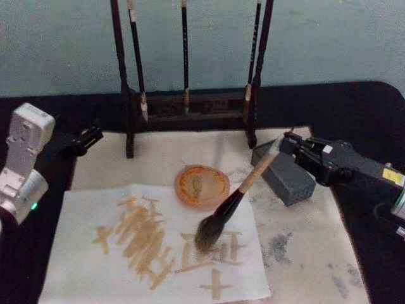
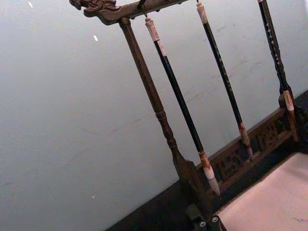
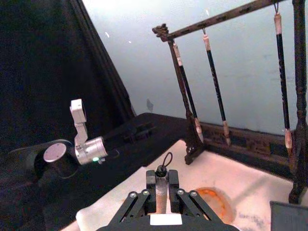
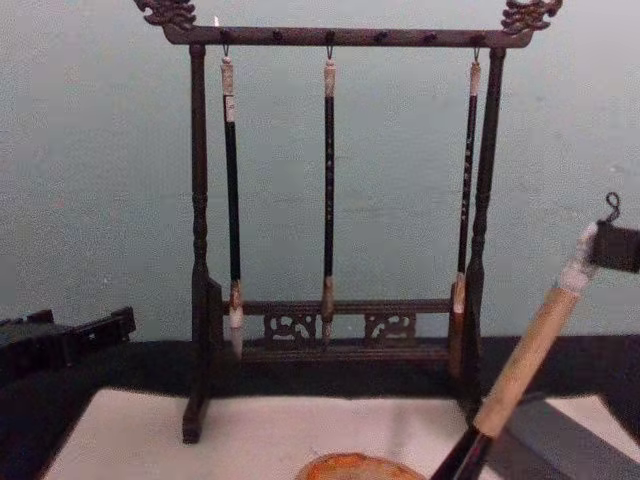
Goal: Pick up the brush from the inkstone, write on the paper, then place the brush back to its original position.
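Observation:
My right gripper (image 1: 289, 142) is shut on the top end of the brush (image 1: 243, 190), whose tan handle slants down to the left. Its bushy bristles (image 1: 208, 236) meet the paper (image 1: 82, 266), a white sheet marked with tan strokes (image 1: 142, 237). The grey rectangular inkstone (image 1: 288, 177) lies just under the gripper, with nothing on it. In the right wrist view the handle's looped end (image 3: 162, 171) sits between the fingers of the right gripper (image 3: 162, 192). The chest view shows the handle (image 4: 530, 355) hanging from the right gripper (image 4: 612, 246). My left gripper (image 1: 88, 138) stays parked at the left, off the paper.
A dark wooden brush rack (image 1: 190, 104) with three thin hanging brushes stands at the back. A round orange dish (image 1: 202, 185) sits between the rack and the paper. An off-white mat (image 1: 316, 253) with grey stains covers the black table.

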